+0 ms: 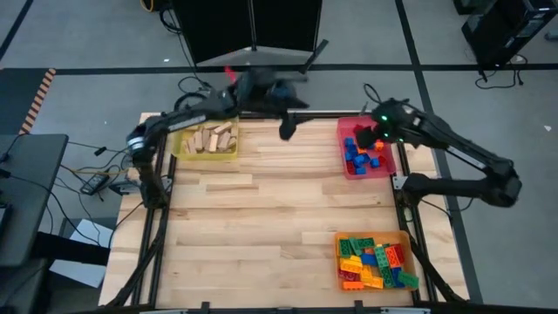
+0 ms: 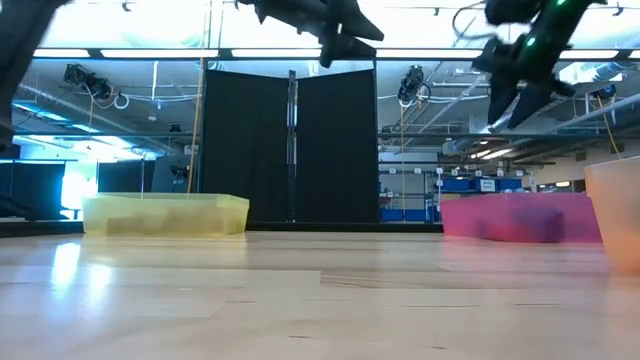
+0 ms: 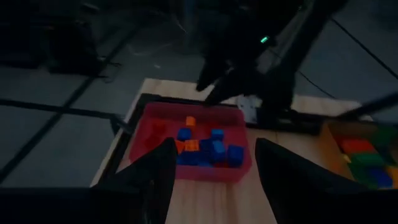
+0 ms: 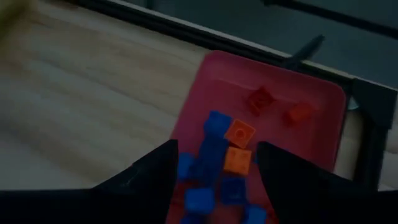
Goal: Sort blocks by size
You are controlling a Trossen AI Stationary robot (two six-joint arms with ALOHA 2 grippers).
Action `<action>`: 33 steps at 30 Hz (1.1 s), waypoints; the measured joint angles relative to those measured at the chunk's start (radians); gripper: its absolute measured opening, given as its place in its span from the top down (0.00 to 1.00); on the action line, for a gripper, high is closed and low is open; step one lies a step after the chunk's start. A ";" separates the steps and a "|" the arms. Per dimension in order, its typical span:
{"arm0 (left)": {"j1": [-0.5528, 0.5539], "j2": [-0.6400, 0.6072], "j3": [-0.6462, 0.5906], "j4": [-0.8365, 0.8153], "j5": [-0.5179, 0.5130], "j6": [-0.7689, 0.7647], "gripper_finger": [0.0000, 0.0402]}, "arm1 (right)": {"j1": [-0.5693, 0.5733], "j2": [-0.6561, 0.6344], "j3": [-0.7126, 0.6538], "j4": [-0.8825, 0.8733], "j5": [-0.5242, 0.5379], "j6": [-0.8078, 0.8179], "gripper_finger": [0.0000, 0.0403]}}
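The right gripper (image 1: 377,133) hangs open and empty over the red tray (image 1: 390,166) at the table's far right edge, which holds small blue, orange and red blocks (image 1: 357,155). The left gripper (image 1: 288,126) hovers open near the far edge. Likely next: fetch another block from the red tray.

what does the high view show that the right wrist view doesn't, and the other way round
Only the high view shows the yellow tray of wooden blocks, the orange tray of mixed bricks, and the left gripper. Only the right wrist view shows the right gripper up close, with fingers apart and empty. Both show the red tray with blue and orange bricks.
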 joint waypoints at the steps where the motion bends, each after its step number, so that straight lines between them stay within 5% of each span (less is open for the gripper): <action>1: -0.021 -0.040 -0.081 0.066 -0.049 -0.026 0.44 | 0.013 -0.028 0.000 -0.008 -0.011 0.000 0.42; 10: -0.219 -0.450 -0.818 0.489 -0.503 -0.198 0.44 | 0.088 -0.201 0.000 -0.228 -0.171 -0.157 0.42; 16: -0.405 -0.660 -1.189 0.761 -0.769 -0.220 0.44 | 0.121 -0.234 0.000 -0.281 -0.205 -0.154 0.42; 26: -0.571 -0.941 -1.532 0.846 -0.937 -0.214 0.44 | 0.193 -0.215 0.000 -0.194 -0.346 -0.118 0.42; 33: -0.532 -1.216 -1.705 0.841 -0.852 -0.211 0.44 | 0.262 -0.160 0.000 -0.031 -0.352 -0.023 0.42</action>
